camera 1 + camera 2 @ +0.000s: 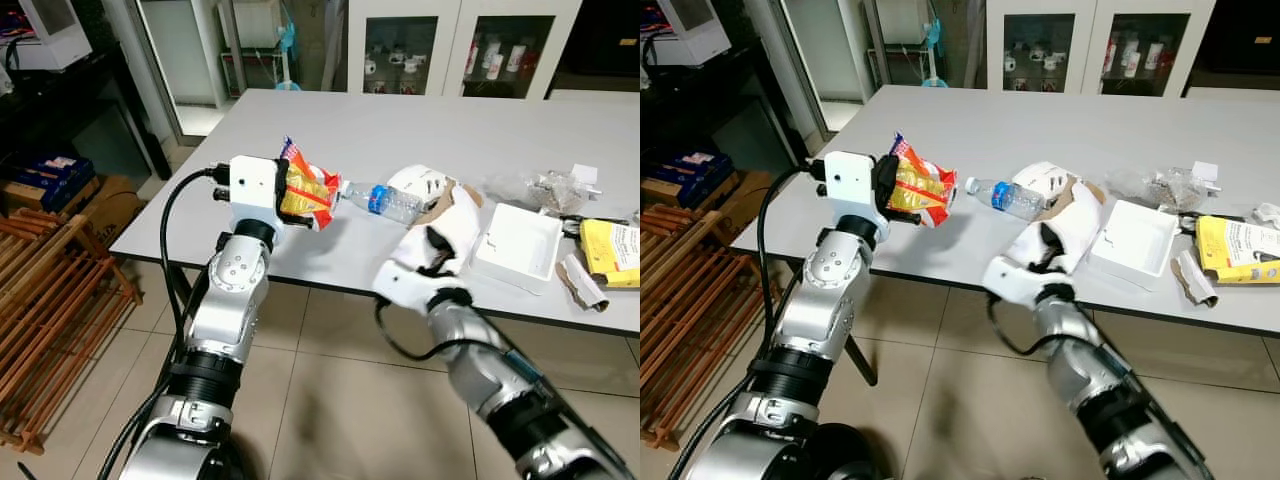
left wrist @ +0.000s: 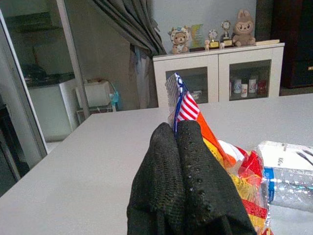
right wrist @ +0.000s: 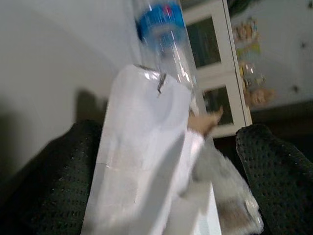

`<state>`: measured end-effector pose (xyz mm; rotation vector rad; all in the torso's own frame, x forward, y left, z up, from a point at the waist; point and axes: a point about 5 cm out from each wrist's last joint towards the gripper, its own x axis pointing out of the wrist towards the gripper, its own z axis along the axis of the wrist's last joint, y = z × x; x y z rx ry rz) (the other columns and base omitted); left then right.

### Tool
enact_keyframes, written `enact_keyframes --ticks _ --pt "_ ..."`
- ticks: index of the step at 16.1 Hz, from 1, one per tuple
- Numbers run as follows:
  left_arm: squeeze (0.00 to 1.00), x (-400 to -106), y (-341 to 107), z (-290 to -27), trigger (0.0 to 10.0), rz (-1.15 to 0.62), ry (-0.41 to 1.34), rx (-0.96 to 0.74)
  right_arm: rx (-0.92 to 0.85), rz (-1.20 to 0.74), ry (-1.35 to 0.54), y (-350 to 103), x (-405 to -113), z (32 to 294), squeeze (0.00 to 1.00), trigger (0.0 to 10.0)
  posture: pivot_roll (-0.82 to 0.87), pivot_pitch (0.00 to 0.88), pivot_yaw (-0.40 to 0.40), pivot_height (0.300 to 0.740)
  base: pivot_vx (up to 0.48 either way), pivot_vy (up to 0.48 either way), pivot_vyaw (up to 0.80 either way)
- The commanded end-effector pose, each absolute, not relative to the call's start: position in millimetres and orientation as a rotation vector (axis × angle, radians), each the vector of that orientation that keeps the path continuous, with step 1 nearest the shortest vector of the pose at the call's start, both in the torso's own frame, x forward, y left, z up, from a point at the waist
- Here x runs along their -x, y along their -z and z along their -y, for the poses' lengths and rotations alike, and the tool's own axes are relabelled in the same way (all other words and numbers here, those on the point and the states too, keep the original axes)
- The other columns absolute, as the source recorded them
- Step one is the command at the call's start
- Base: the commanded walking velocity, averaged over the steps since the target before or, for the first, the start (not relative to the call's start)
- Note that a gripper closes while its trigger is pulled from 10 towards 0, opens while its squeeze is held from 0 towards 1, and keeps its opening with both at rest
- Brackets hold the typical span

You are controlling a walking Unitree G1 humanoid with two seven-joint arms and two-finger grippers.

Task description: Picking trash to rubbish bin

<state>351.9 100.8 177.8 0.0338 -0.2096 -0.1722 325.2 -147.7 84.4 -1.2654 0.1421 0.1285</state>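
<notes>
A crinkled orange, yellow and red snack wrapper (image 1: 306, 192) hangs just above the front left part of the grey table (image 1: 330, 125). My left gripper (image 2: 176, 128) is shut on it, both fingers pressed together over the foil. A clear plastic bottle (image 1: 386, 200) with a blue label lies on its side right beside the wrapper. Behind it sits a crumpled white paper bag (image 1: 424, 184). My right gripper (image 3: 171, 128) is open at the table's front edge, its fingers (image 3: 271, 166) spread on either side of the white paper (image 3: 146, 161), with the bottle (image 3: 164, 34) beyond.
A white shallow box (image 1: 516, 246) lies to the right of my right wrist. Past it are a yellow packet (image 1: 611, 250), cardboard scraps and crumpled clear plastic (image 1: 545, 187). A wooden rack (image 1: 50, 300) stands on the floor at the left. Glass-door cabinets (image 1: 450, 45) line the back wall.
</notes>
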Motion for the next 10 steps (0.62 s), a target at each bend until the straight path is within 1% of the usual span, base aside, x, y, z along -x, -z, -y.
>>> enact_keyframes --ticks 1,5,6,7,8,10 --pt "0.0 -353.8 -187.2 -101.3 10.0 0.235 0.172 -0.052 1.274 -0.208 -0.106 -76.4 -324.6 158.7 0.0 10.0 -0.02 0.011 0.087 0.74 0.0 0.0 0.0" --pt "0.0 -353.7 -187.4 -102.1 10.0 0.233 0.175 -0.063 1.264 -0.221 -0.088 -74.2 -326.4 160.8 0.0 10.0 -0.02 0.003 0.096 0.74 0.0 0.0 0.0" --pt "0.0 -353.7 -187.7 -101.1 10.0 0.233 0.181 -0.067 1.255 -0.222 -0.088 -74.0 -326.7 160.0 0.0 9.6 -0.02 0.002 0.098 0.74 0.0 0.0 0.0" --pt "0.0 -353.9 -187.9 -100.7 10.0 0.233 0.185 -0.072 1.254 -0.222 -0.087 -73.8 -327.3 159.7 0.0 2.7 -0.01 0.001 0.101 0.74 0.0 0.0 0.0" --pt "0.0 -353.9 -188.0 -100.5 10.0 0.233 0.188 -0.076 1.252 -0.222 -0.085 -73.5 -327.9 159.7 0.0 0.0 -0.01 0.001 0.103 0.74 0.0 0.0 0.0" --pt "0.0 -353.7 -187.9 -100.9 10.0 0.231 0.192 -0.081 1.251 -0.22 -0.084 -72.9 -328.7 159.0 0.0 0.0 -0.01 0.0 0.107 0.74 0.0 0.0 0.0"
